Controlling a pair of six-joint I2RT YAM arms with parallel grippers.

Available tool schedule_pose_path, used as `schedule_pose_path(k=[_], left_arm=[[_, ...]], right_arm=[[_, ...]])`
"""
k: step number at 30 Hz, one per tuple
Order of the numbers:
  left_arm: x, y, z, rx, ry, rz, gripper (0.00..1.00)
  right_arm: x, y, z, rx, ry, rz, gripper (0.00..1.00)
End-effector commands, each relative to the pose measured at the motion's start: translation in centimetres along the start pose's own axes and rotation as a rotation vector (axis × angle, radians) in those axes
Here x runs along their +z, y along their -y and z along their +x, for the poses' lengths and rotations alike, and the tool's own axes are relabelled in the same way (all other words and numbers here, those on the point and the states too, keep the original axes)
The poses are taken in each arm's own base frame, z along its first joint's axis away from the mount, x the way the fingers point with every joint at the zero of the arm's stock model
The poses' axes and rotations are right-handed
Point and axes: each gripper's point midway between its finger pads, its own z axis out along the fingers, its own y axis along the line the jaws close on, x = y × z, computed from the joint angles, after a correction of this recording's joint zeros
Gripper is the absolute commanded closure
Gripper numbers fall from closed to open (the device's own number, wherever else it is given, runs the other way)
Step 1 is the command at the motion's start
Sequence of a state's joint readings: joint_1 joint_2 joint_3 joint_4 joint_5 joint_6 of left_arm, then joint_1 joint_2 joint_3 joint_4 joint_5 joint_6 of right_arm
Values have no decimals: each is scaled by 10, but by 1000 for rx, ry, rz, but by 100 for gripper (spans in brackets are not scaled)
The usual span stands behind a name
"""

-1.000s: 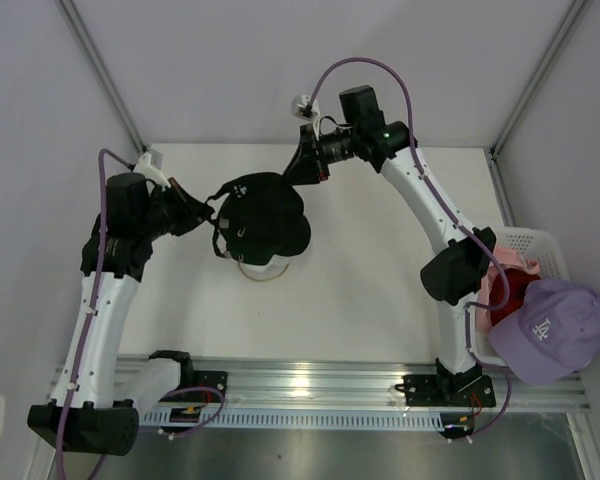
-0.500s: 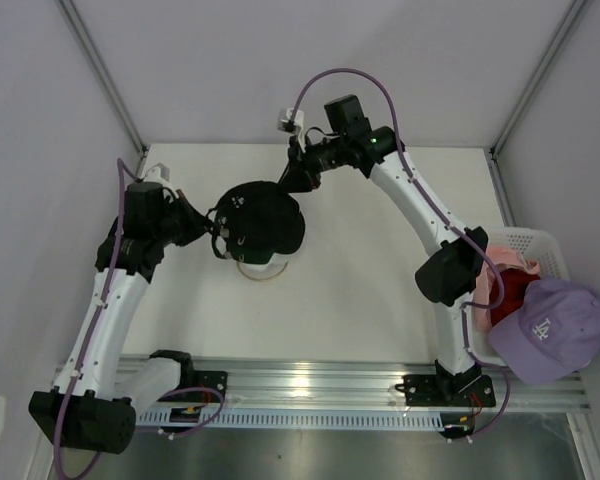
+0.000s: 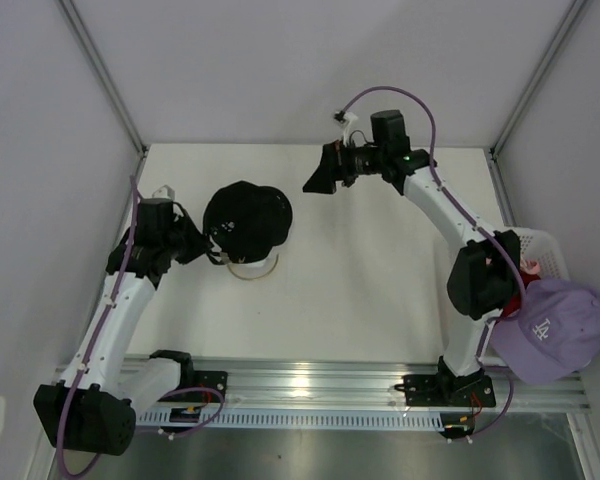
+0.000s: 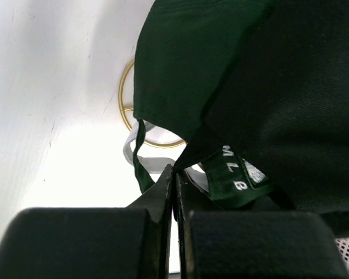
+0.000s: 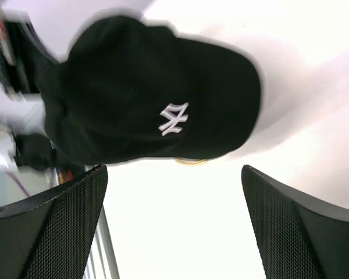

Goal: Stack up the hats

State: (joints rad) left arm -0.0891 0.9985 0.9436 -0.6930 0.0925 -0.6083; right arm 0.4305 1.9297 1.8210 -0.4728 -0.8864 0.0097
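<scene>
Right gripper (image 5: 174,174) gapes empty, apart from the black fabric baseball cap with white logo (image 3: 245,220) on the gold wire stand (image 3: 252,272); left gripper (image 4: 173,174) pinches the strap of the black fabric cap on top. Lavender fabric cap (image 3: 555,325), seemingly others too, sits unstacked by the white mesh basket (image 3: 540,235)

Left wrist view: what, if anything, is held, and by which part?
The left gripper pinches the dark cap by its rear strap; the right gripper is open, holding nothing.

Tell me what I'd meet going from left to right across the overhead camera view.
Left end effector → dark caps → right end effector → lavender cap
</scene>
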Motion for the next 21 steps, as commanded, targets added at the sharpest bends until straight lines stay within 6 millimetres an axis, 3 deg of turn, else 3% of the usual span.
schedule_pose_path(k=[1, 4, 5, 11, 17, 21], left_arm=[[6, -15, 9, -45, -11, -47, 99], [14, -23, 20, -93, -44, -68, 99], [16, -27, 22, -104, -45, -78, 99], [25, -43, 35, -149, -64, -124, 99], [24, -53, 38, -166, -55, -154, 98], [19, -46, 34, -165, -35, -101, 80]], right_arm=[[-46, -25, -83, -3, 310, 70, 1], [-39, -3, -72, 128, 309, 108, 0], [-28, 10, -63, 170, 285, 114, 0], [6, 21, -45, 227, 240, 145, 0], [26, 24, -32, 230, 206, 127, 0], [52, 28, -17, 190, 152, 112, 1]])
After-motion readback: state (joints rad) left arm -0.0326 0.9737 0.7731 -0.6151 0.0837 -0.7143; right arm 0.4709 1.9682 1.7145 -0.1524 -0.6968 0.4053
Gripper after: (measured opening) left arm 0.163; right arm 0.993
